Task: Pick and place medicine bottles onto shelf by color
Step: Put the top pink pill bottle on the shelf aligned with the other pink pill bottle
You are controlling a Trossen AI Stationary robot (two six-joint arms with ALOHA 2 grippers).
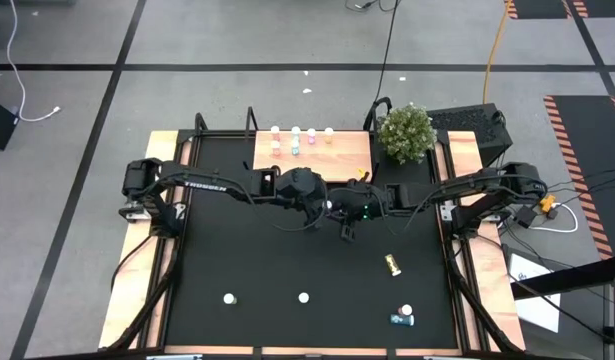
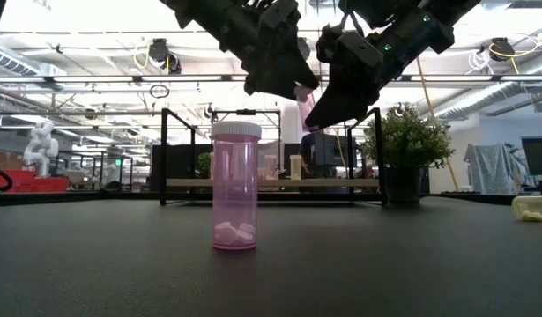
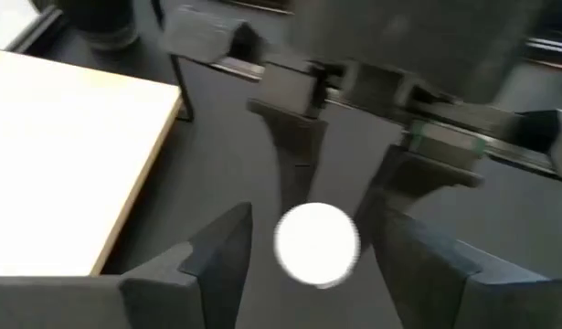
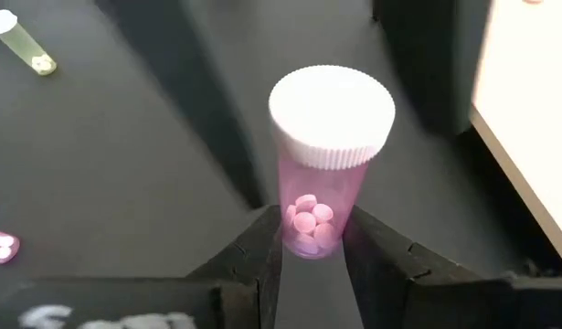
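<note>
Gripping a pink medicine bottle (image 4: 324, 174) low on its body between its two fingers, the right pincer (image 4: 315, 247) sits mid-frame in the high view, just below the shelf (image 1: 337, 160). The left pincer (image 3: 303, 260) faces it with fingers parted around the bottle's white cap, not visibly touching. Four bottles stand along the shelf's upper edge. Another pink bottle (image 2: 235, 187) stands upright on the desk (image 2: 385, 264), centre-left of the low view.
</note>
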